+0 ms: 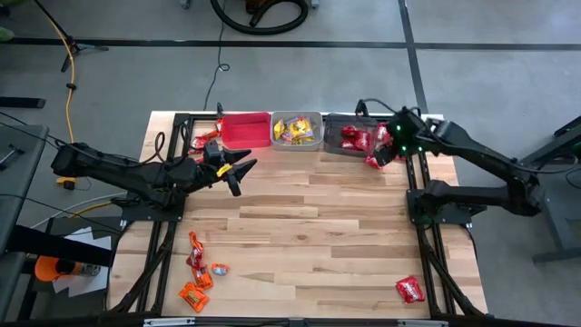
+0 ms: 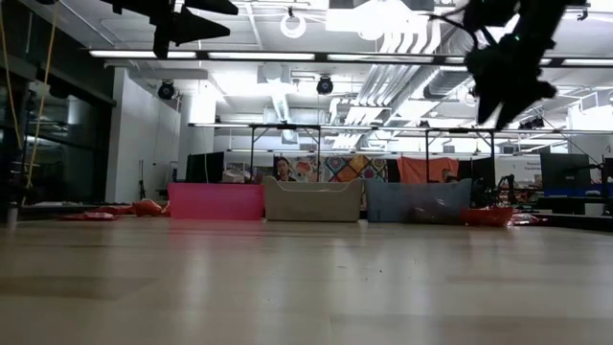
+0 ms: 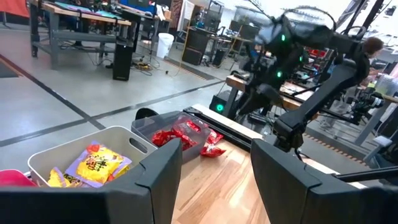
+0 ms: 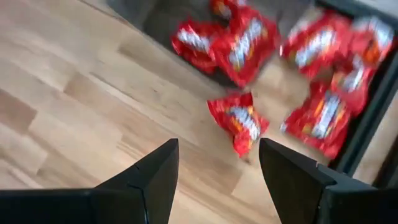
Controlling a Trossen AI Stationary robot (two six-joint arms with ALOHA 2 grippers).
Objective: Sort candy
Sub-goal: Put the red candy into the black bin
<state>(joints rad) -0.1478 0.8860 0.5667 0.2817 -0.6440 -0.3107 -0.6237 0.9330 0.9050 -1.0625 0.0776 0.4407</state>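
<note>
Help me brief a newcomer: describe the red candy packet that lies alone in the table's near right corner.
Start at the wooden table and follow its right side away from the three bins at the far edge. Near the front right corner lies one red candy packet. It has no neighbours, while the other loose packets cluster at the front left and beside the red and dark bins.

Three bins stand in a row — a red bin (image 1: 246, 130), a clear bin (image 1: 298, 131) and a dark bin (image 1: 350, 136). Two arms. Loose candy: one red packet (image 1: 410, 290) near the front right, more beside the red and dark bins, and a cluster (image 1: 197, 272) front left — about five pieces, hard to separate.
</note>
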